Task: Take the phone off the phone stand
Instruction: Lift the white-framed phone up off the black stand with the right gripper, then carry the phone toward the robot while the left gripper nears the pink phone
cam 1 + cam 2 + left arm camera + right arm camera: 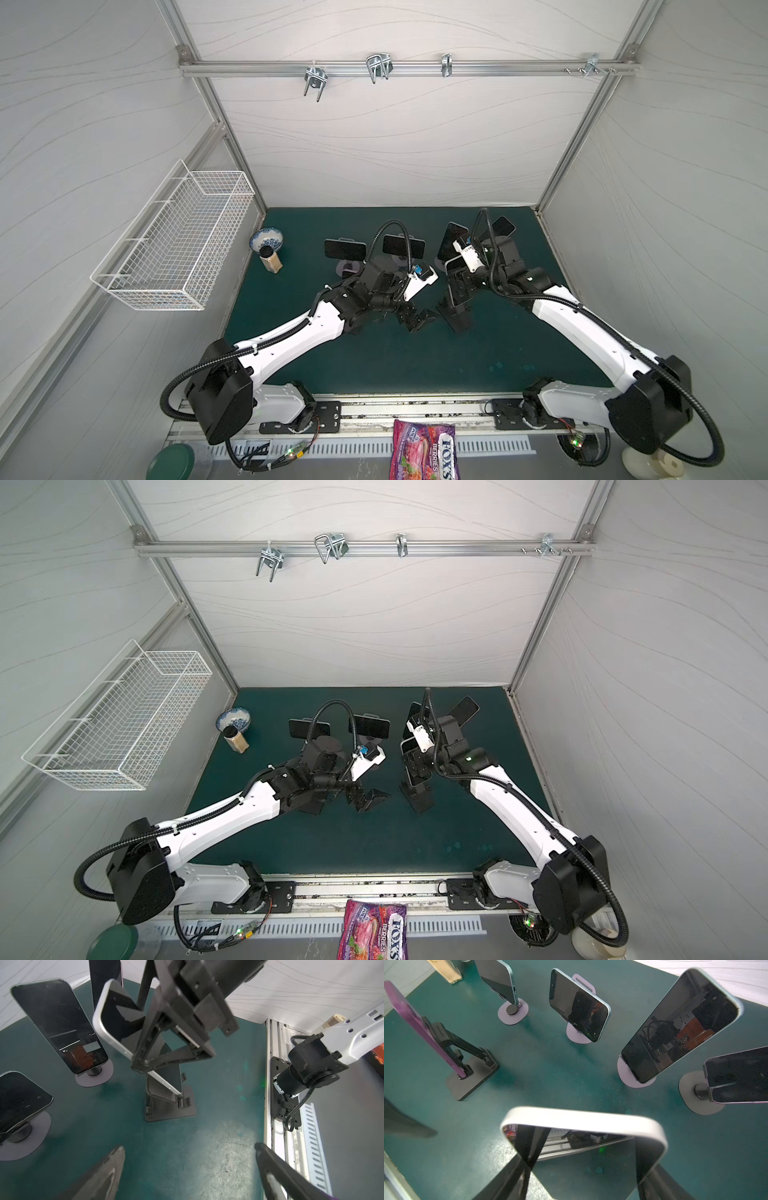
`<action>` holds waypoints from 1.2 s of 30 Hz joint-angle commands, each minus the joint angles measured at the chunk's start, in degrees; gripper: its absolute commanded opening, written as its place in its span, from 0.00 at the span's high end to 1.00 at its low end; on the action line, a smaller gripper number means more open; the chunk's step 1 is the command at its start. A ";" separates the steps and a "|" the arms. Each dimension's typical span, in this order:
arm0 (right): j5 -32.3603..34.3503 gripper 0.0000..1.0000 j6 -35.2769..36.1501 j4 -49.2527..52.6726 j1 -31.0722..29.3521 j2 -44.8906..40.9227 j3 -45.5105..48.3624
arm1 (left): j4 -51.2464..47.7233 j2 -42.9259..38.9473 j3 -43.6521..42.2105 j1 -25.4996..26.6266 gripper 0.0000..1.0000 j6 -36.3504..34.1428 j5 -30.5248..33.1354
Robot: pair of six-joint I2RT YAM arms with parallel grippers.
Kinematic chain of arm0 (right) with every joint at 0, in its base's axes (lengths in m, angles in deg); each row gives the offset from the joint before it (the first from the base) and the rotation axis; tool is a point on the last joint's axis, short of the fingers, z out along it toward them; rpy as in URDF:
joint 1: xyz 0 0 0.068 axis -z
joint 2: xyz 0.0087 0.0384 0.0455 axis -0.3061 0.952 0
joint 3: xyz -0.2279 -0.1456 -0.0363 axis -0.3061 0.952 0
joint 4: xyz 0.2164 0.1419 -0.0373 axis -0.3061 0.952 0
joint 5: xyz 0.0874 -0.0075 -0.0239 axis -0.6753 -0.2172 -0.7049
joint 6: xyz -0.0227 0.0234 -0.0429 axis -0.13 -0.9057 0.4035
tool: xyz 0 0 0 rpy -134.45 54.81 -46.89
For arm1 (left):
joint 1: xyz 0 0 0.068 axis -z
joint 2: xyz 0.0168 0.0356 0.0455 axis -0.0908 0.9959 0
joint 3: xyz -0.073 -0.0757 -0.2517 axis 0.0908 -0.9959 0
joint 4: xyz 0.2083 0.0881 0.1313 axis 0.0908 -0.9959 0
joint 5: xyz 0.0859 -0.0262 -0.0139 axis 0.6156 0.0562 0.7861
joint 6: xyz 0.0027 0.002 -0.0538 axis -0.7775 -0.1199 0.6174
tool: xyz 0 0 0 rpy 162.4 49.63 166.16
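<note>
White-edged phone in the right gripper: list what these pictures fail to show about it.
- Left wrist view: the right gripper covers the middle of the white-edged dark-screen phone, so whether its bottom edge touches the black folding stand cannot be told.
- Right wrist view: the phone's lower part is cut off by the bottom edge, and no stand shows beneath it.
- Both top views: the right arm's wrist hides most of it.
</note>
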 commanded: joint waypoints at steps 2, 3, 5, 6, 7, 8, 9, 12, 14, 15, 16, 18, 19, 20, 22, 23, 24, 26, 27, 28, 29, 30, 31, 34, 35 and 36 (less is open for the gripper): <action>-0.25 0.30 -1.21 3.41 -0.45 -3.56 -3.19 | 2.30 -0.89 2.20 0.41 0.01 2.63 1.63; -0.25 0.30 -1.61 4.39 -0.49 -4.16 -3.58 | 1.20 -1.00 2.77 0.68 0.01 2.92 2.53; -0.30 0.31 -2.37 6.18 -0.50 -5.20 -4.04 | -1.62 -1.18 4.20 1.66 0.01 2.61 4.61; -0.25 0.31 -3.06 7.26 -0.50 -5.84 -4.27 | -2.60 -1.40 4.68 2.23 0.01 2.37 5.32; -0.38 0.31 -3.59 8.40 -0.49 -6.65 -4.52 | -3.16 -1.70 5.01 2.79 0.01 2.29 5.73; -0.34 0.31 -4.12 9.60 -0.50 -7.26 -4.81 | -3.45 -2.03 5.30 3.17 0.01 2.40 5.93; -0.37 0.32 -4.69 10.94 -0.50 -7.86 -5.08 | -3.63 -2.54 5.40 3.68 0.01 2.46 6.07; -0.49 0.32 -6.16 15.06 -0.46 -9.86 -5.77 | -4.00 -3.54 5.91 5.05 0.01 3.01 6.40; -1.04 0.32 -7.43 17.31 -0.47 -11.32 -5.81 | -4.56 -3.77 6.17 5.92 0.01 3.37 7.18; -1.56 0.32 -8.19 18.51 -0.50 -12.14 -5.74 | -4.75 -3.96 6.36 6.36 0.01 3.67 7.62; -1.97 0.33 -8.89 19.57 -0.50 -12.88 -5.57 | -5.03 -4.15 6.40 6.80 0.01 4.03 7.94; -2.66 0.37 -10.49 21.59 -0.55 -14.33 -5.02 | -5.33 -4.67 6.16 7.75 0.01 4.60 8.70; -3.13 0.39 -11.04 22.60 -0.82 -15.01 -4.78 | -5.47 -5.02 5.99 8.12 0.01 4.87 9.05; -3.36 0.40 -11.50 23.59 -1.37 -15.30 -4.89 | -5.64 -5.37 5.83 8.47 0.01 5.14 9.39; -3.35 0.39 -13.14 25.49 -3.07 -16.11 -4.95 | -6.28 -6.33 5.37 9.14 0.01 5.67 9.99; -3.26 0.40 -14.12 25.99 -3.72 -16.50 -4.83 | -6.60 -6.79 5.07 9.26 0.01 5.97 10.06; -3.37 0.40 -15.53 26.21 -4.44 -16.92 -4.58 | -6.87 -7.52 4.53 9.30 0.01 6.36 10.20; -3.20 0.41 -18.40 26.36 -5.95 -17.95 -4.25 | -7.11 -9.54 3.03 9.30 0.01 7.23 10.87; -3.07 0.41 -19.95 26.20 -6.90 -18.33 -3.98 | -7.21 -10.92 2.09 9.32 0.01 7.72 11.61; -3.09 0.41 -21.37 26.02 -7.76 -18.62 -3.69 | -7.50 -12.09 1.22 9.30 0.01 8.14 12.34; -3.07 0.40 -22.92 25.76 -8.70 -18.78 -3.30 | -7.90 -13.83 0.06 9.30 0.01 8.69 13.28; -3.24 0.40 -24.42 25.23 -9.90 -18.95 -2.75 | -8.46 -15.53 -1.01 9.31 0.01 9.24 14.41; -3.47 0.40 -25.62 24.56 -11.00 -19.00 -2.20 | -9.25 -16.82 -1.87 9.32 0.01 9.72 15.48; -2.70 0.40 -29.81 22.91 -14.91 -18.86 -0.05 | -11.98 -21.66 -4.58 9.30 0.01 11.31 18.92; -2.45 0.40 -31.24 22.33 -16.10 -18.90 0.87 | -12.91 -23.21 -5.54 9.30 0.01 12.05 20.16; -2.45 0.40 -32.79 21.88 -17.17 -18.91 1.84 | -13.87 -24.57 -6.41 9.25 0.01 12.72 21.35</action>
